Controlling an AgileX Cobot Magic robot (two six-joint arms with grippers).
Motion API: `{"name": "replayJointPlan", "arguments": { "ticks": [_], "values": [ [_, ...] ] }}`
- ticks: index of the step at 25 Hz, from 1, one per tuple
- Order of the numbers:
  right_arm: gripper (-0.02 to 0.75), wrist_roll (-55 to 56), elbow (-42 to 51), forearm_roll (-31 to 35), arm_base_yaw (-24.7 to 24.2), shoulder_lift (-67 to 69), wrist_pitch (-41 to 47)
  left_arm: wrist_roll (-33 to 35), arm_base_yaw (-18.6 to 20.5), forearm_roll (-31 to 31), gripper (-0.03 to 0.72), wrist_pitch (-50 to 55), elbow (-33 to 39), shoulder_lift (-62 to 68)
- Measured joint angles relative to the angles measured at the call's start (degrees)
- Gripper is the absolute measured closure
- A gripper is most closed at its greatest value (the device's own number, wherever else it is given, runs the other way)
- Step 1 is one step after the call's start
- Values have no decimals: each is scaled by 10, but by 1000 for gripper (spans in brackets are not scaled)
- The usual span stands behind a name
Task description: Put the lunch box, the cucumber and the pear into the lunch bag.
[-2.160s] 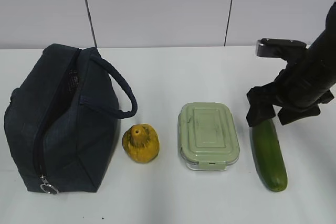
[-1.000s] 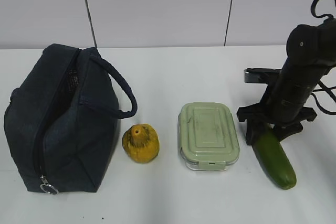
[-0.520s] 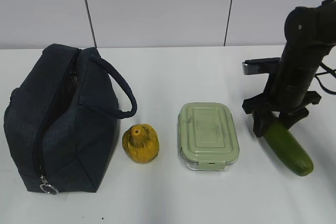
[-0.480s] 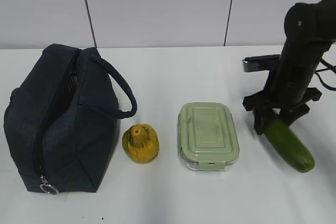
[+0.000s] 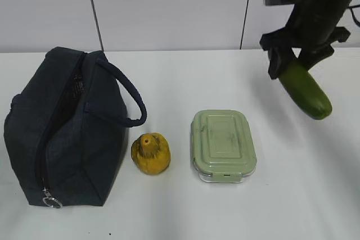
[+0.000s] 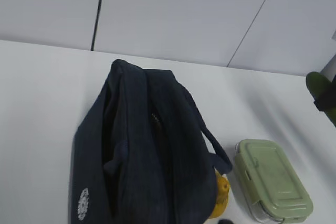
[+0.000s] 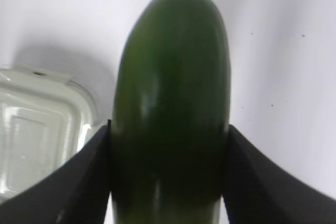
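Observation:
My right gripper (image 5: 289, 63) is shut on the dark green cucumber (image 5: 306, 91) and holds it in the air at the upper right, its free end slanting down. In the right wrist view the cucumber (image 7: 170, 103) fills the gap between both black fingers (image 7: 84, 182). The lunch box (image 5: 223, 144) with its pale green lid lies on the table. The yellow pear (image 5: 151, 153) sits to its left. The navy lunch bag (image 5: 62, 127) stands at far left, handle toward the pear. Of my left gripper only a small dark tip shows at the bottom edge of the left wrist view.
The bag's metal zipper ring (image 5: 50, 200) hangs at its near end. A grey panelled wall (image 5: 169, 9) closes off the back of the white table (image 5: 185, 82). The left wrist view looks down on the bag (image 6: 136, 150), the pear (image 6: 220, 200) and the lunch box (image 6: 273, 179).
The right gripper has risen from table height to well above it, carrying the cucumber up off the table. The bag, the pear and the lunch box have stayed in place.

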Motion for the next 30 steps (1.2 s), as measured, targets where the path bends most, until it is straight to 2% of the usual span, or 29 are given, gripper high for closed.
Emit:
{"name": "replayJointPlan", "arguments": {
  "ticks": [2, 4, 12, 17, 21, 25, 27, 30],
  "values": [
    [311, -8, -16, 30, 0, -10, 7, 34, 0, -48, 384, -26, -1, 52],
    [311, -28, -25, 77, 0, -21, 7, 50, 0, -67, 377, -48, -2, 113],
    [311, -140, -33, 340, 5, -29, 8, 93, -1, -92, 372, -74, -56, 336],
    [311, -191, -33, 442, 41, -29, 7, 102, -1, -95, 383, -78, -73, 427],
    [311, -212, -33, 479, 89, -29, -12, 102, -1, -99, 454, -72, -76, 460],
    [311, -232, -33, 517, 137, -22, -50, 102, -1, -99, 578, -66, -76, 467],
    [311, -252, -33, 560, 159, -10, -70, 102, -1, -99, 662, -63, -76, 467],
    [311, -288, -33, 636, 187, 13, -113, 102, -1, -110, 701, -60, -76, 467]
  ]
}}
